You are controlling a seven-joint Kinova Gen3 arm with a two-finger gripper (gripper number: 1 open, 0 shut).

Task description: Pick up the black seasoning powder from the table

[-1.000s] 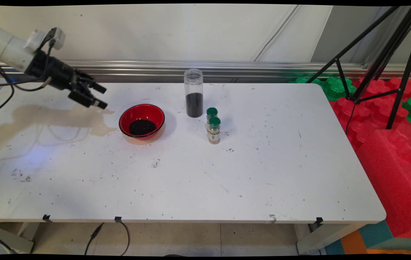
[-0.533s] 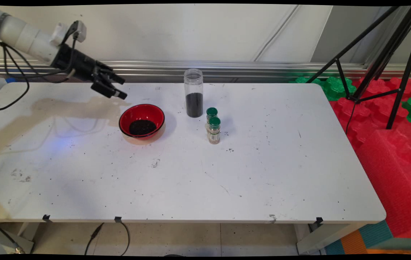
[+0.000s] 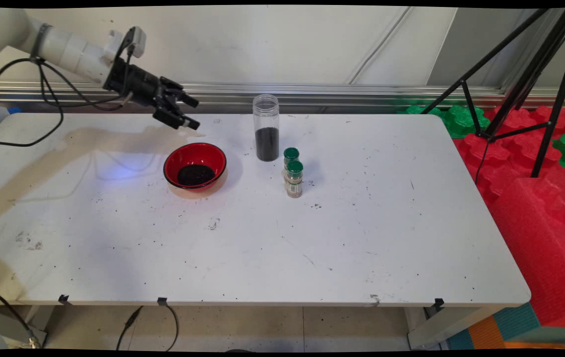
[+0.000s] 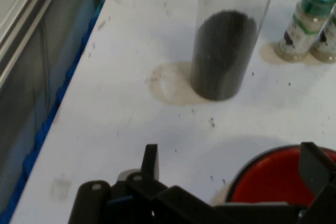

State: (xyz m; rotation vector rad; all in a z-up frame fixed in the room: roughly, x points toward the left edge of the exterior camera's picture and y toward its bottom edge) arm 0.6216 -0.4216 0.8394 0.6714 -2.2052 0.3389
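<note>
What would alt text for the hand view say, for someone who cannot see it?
Seen from the robot's hand, the open black gripper hangs above a white table, near the rim of a red bowl. Beyond stands a tall clear jar partly filled with dark grains, with two green-capped spice bottles beside it.

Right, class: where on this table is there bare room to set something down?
Bare: the table's near half and its right side beyond the spice jars. Crowded: the back middle, where red bowl, clear cylinder and jars cluster under the gripper.
</note>
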